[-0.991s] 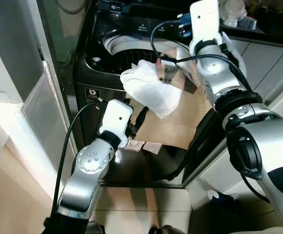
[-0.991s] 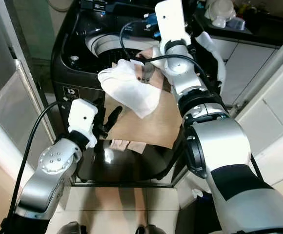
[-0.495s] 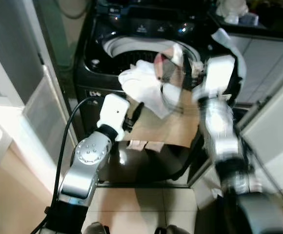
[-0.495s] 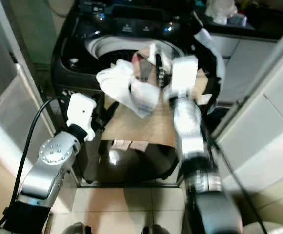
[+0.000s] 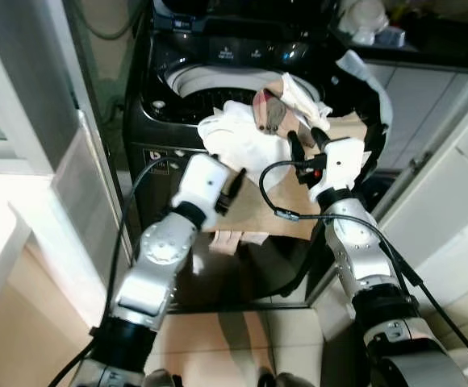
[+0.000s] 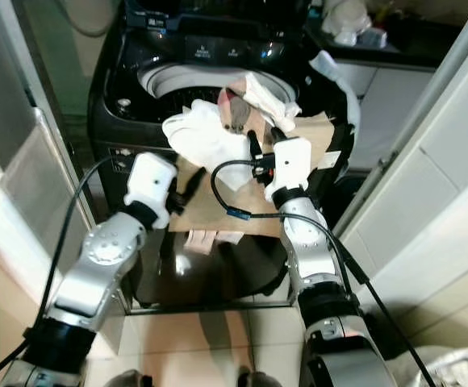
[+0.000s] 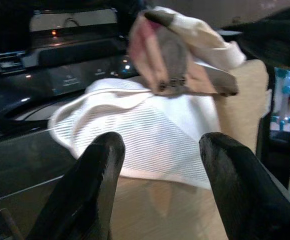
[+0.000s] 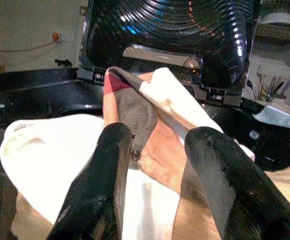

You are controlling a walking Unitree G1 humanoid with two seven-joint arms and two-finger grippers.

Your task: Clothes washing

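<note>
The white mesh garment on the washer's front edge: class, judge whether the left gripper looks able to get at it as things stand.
Probably yes. The left gripper is open and aimed at the white mesh garment, with nothing between them. The right gripper sits beside the pile, not across that path.

Both arms are built of rounded silver segments with dark joint rings. The left arm's elbow housing carries a ring of small screws on a round face. Each forearm ends in a white boxy wrist block. A black cable loops along each arm to its wrist. The left tool (image 5: 234, 184) and right tool (image 5: 305, 142) each have two long, glossy black fingers (image 8: 107, 185) with rounded tips.
</note>
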